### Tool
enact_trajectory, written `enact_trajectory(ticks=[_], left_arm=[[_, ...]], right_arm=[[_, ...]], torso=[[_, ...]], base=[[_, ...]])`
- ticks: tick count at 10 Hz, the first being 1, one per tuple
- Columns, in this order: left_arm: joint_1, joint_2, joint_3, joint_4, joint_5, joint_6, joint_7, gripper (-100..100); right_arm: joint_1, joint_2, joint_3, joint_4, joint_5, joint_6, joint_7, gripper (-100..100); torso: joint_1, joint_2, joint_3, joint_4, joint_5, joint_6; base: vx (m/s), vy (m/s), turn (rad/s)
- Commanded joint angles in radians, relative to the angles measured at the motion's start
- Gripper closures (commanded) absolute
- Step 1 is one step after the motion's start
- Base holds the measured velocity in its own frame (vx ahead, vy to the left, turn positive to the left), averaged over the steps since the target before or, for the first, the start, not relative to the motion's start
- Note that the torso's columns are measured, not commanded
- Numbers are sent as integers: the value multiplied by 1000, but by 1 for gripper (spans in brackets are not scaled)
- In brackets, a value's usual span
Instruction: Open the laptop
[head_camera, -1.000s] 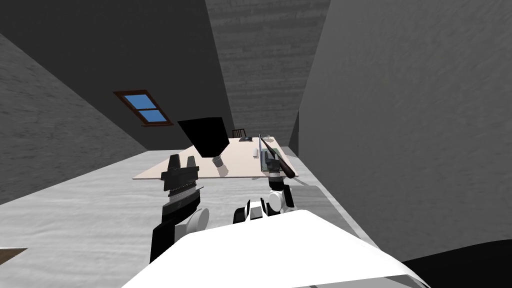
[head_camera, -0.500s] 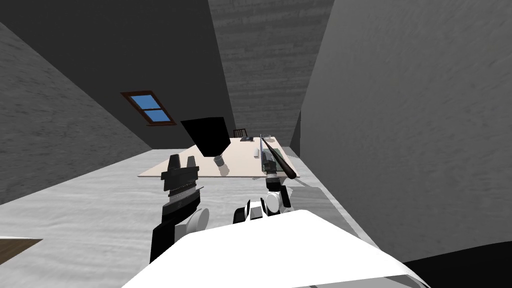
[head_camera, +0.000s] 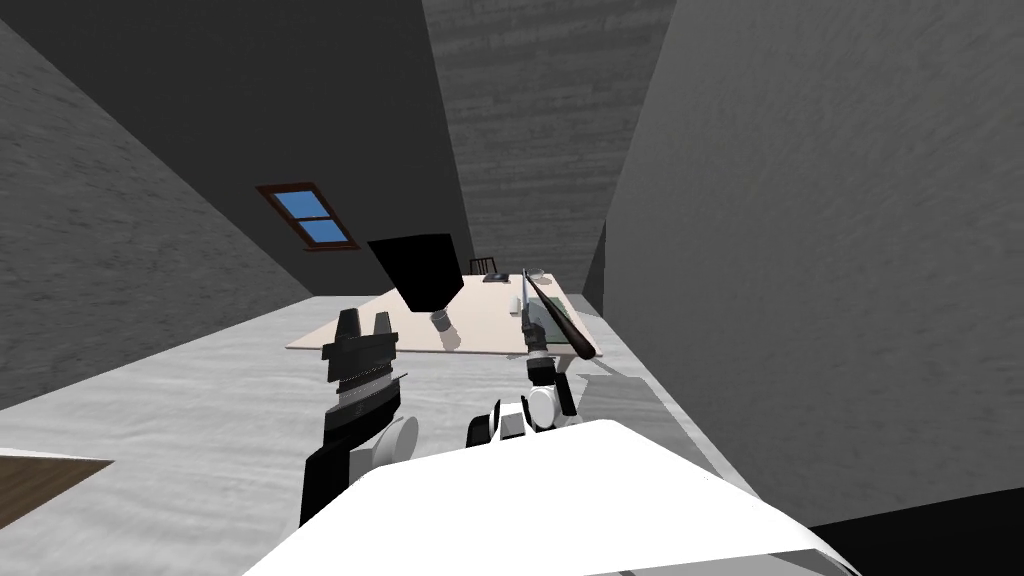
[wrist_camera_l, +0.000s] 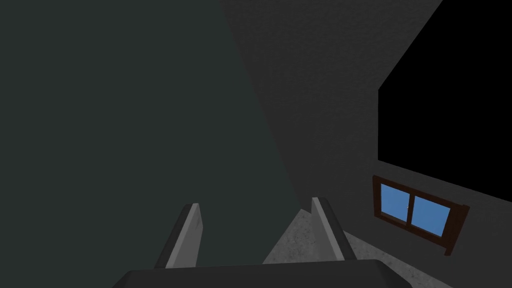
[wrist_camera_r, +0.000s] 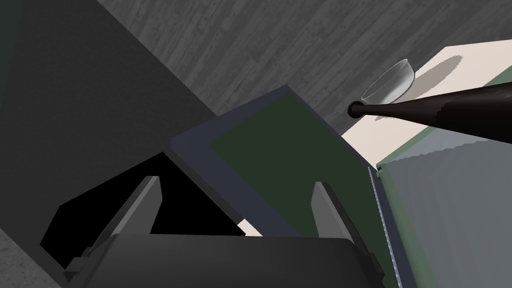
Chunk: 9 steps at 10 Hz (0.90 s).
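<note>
Fingers of right gripper (wrist_camera_r: 236, 184): spread apart, gripping nothing.
Laptop (wrist_camera_r: 280, 165): lid raised just ahead, between them; flat dark-green screen, rounded blue-grey bezel.
Left gripper (wrist_camera_l: 255, 205): fingers apart.

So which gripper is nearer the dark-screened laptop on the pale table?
Right. The right gripper stands open at the raised lid of the navy-framed laptop; the left gripper hangs open short of the pale table.

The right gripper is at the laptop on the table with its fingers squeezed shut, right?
Not quite. The right gripper is at the laptop on the table, but its fingers stand wide open, as the right wrist view shows.
</note>
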Motion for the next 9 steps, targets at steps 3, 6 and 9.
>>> enact_trajectory(ticks=[3,6,9], left_arm=[[0,0,0,0,0,0,0,0],[0,0,0,0,0,0,0,0],[0,0,0,0,0,0,0,0]], right_arm=[[-14,30,-2,-11,-29,42,18,-100],[-9,12,5,0,-21,18,-6,100],[-62,18,44,28,29,69,52,100]], torso=[[-1,-2,-1,0,0,0],[1,1,0,0,0,0],[-2,4,3,-1,-2,-1]], base=[[31,-14,-26],[23,-3,17],[-17,8,-116]])
